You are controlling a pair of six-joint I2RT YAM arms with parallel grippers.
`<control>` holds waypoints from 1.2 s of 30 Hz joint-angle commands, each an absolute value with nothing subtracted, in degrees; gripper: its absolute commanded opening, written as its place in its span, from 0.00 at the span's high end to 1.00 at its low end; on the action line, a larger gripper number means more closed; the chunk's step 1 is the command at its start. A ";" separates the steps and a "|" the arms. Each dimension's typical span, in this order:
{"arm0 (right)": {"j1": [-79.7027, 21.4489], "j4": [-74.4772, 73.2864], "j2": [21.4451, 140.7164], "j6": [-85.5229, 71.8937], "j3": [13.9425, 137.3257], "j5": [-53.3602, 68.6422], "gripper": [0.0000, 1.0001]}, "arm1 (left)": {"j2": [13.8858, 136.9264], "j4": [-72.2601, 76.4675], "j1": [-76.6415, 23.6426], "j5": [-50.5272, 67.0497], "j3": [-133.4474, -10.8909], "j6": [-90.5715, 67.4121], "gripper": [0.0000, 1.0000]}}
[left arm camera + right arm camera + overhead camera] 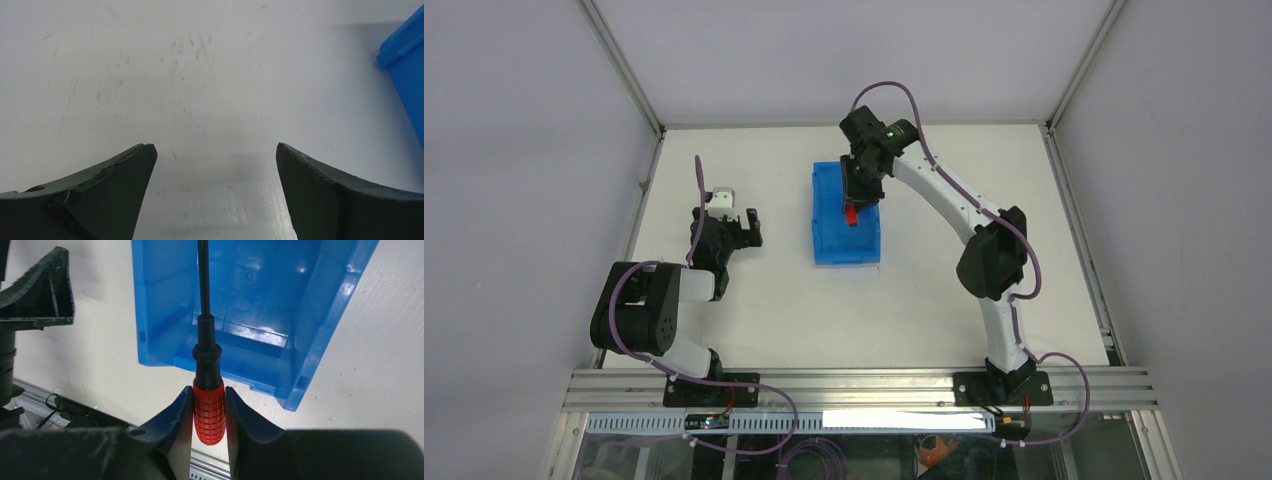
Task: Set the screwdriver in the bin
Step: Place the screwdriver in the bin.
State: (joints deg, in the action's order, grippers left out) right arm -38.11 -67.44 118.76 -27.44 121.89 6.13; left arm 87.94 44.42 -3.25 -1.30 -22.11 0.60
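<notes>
Plainly, the pick-up is done. The right gripper [861, 188] has its jaws drawn narrow on the ribbed red handle of the small screwdriver with a thin black shaft [209, 412], a jaw on each side. The shaft points away from the wrist, over the inside of the rectangular bright blue translucent plastic bin [160, 300].

From above, the bin sits on the white tabletop [944, 300], nearer the far edge than the near edge and roughly midway between the left and right edges. The red handle shows inside the outline of the bin's walls. Whether the tip touches the bin's floor I cannot tell.

What is left, by my judgement, is the release: open the jaws so the screwdriver drops or lies in the bin, then draw the arm clear.

The left gripper [215, 146] hangs low over the tabletop toward the left edge, jaws wide with nothing between them, apart from the bin.

No brand, label or lettering can be read on the screwdriver, the bin or the arms. Only a small green light [891, 129] shows on the right wrist.
</notes>
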 commanded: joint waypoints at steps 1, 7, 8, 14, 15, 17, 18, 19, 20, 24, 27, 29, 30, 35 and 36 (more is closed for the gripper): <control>-38.77 -68.55 121.42 -25.86 125.33 4.84 1.00 | 86.30 45.92 -2.46 -0.09 -21.97 0.11 0.01; -39.61 -67.90 125.36 -24.21 125.33 4.28 1.00 | 86.31 45.95 -2.47 -0.09 -21.97 0.12 0.01; -39.59 -67.63 126.02 -23.72 125.44 4.19 1.00 | 86.31 45.93 -2.46 -0.09 -21.97 0.16 0.01; -39.95 -67.29 130.14 -22.86 126.53 2.84 1.00 | 86.31 45.92 -2.50 -0.09 -21.97 0.11 0.01; -39.96 -66.99 130.61 -22.67 126.49 2.55 1.00 | 86.26 45.95 -2.48 -0.09 -21.97 0.13 0.01; -40.15 -66.28 131.62 -22.20 126.57 1.77 1.00 | 86.30 45.97 -2.52 -0.09 -21.97 0.12 0.01; -40.23 -66.07 132.04 -22.12 126.56 1.57 1.00 | 86.31 45.94 -2.49 -0.09 -21.97 0.12 0.01; -40.28 -65.79 132.50 -22.08 126.56 1.32 1.00 | 86.28 45.91 -2.51 -0.09 -21.97 0.16 0.01; -40.40 -65.56 132.96 -22.11 126.55 1.02 1.00 | 86.30 45.96 -2.52 -0.09 -21.97 0.16 0.01; -40.93 -64.52 134.68 -22.30 126.35 -0.57 1.00 | 86.31 45.89 -2.51 -0.09 -21.97 0.11 0.01; -41.42 -63.57 135.77 -22.53 125.89 -3.16 1.00 | 86.31 45.92 -2.51 -0.09 -21.97 0.15 0.01; -41.69 -62.70 136.19 -22.60 125.37 -3.99 1.00 | 86.29 45.93 -2.53 -0.09 -21.97 0.15 0.01; -41.81 -62.26 136.35 -22.71 125.15 -4.31 1.00 | 86.31 45.94 -2.51 -0.09 -21.97 0.16 0.01; -42.20 -60.13 136.99 -23.19 123.66 -4.81 1.00 | 86.31 45.93 -2.51 -0.09 -21.97 0.16 0.01; -42.25 -59.86 137.10 -23.28 123.44 -5.02 1.00 | 86.29 45.91 -2.51 -0.09 -21.97 0.13 0.01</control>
